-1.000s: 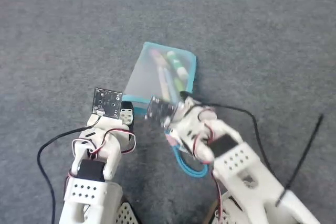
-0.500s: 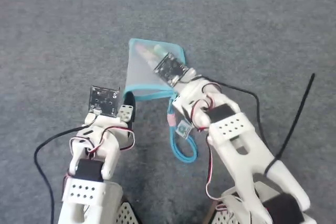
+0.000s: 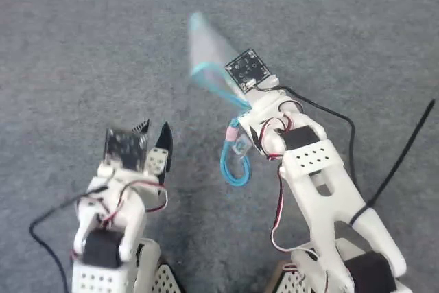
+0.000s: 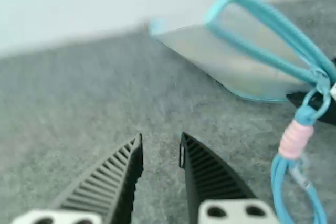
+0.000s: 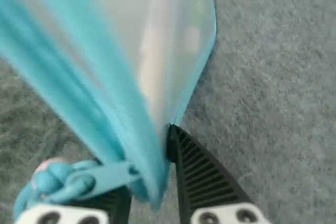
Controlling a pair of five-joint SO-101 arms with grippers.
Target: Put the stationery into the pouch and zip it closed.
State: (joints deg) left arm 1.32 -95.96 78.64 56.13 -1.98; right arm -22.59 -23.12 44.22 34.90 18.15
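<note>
The translucent pouch [image 3: 208,56] with a turquoise edge hangs tilted off the grey table, blurred by motion. My right gripper [image 5: 149,153] is shut on its zipper edge [image 5: 131,129]. Faint coloured stationery [image 5: 152,51] shows through the pouch wall. A blue cord loop [image 3: 235,168] with a pink bead [image 4: 294,137] dangles from the zipper pull under the right arm. My left gripper [image 3: 154,134] stands open over bare table, nearer and to the left of the pouch [image 4: 236,69], with nothing between its fingers [image 4: 131,156].
Grey felt table [image 3: 82,66] spreads around both arms, and a pale wall edge runs along the far side. Black cables [image 3: 398,162] trail beside the right arm.
The right arm has lifted the pouch off the table and swung it farther away. The left gripper has opened and risen a little.
</note>
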